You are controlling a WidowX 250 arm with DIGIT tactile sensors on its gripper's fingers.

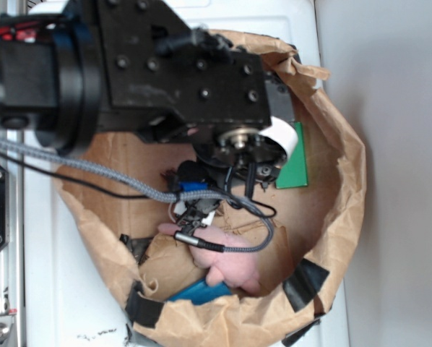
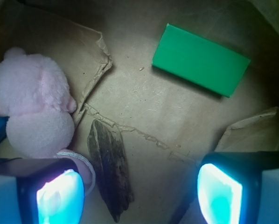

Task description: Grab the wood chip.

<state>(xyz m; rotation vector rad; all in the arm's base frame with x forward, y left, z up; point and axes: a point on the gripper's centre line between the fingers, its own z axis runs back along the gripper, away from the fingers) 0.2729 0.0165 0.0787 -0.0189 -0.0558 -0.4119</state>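
My gripper (image 2: pixel 139 193) hangs with its jaws spread wide and nothing between them; in the wrist view my two fingers (image 2: pixel 53 196) glow pale blue at the bottom corners, one left, one right.

The wood chip (image 2: pixel 109 167) lies flat on the brown paper floor (image 2: pixel 144 98) below me. Its long axis runs nearly up and down in the wrist view, leaning a little: the upper pointed end sits toward the left near the plush, the lower pointed end trails off to the right near the bottom edge. It is a dark, streaky sliver, broader in its upper half and narrowing to the lower tip.

Relative to my fingers, the chip sits inside the gap but well off centre, just beside my left finger and well apart from the right one. I cannot tell whether the left finger touches it.

The pink plush bunny (image 2: pixel 34 114) rests to the left of the chip, just above my left finger, its body close to the chip's upper end. A torn paper flap (image 2: pixel 60 51) lies behind the bunny. The green block (image 2: pixel 200 59) lies flat far ahead and to the right, well apart from the chip.

In the exterior view my arm (image 1: pixel 165 72) covers the chip entirely.
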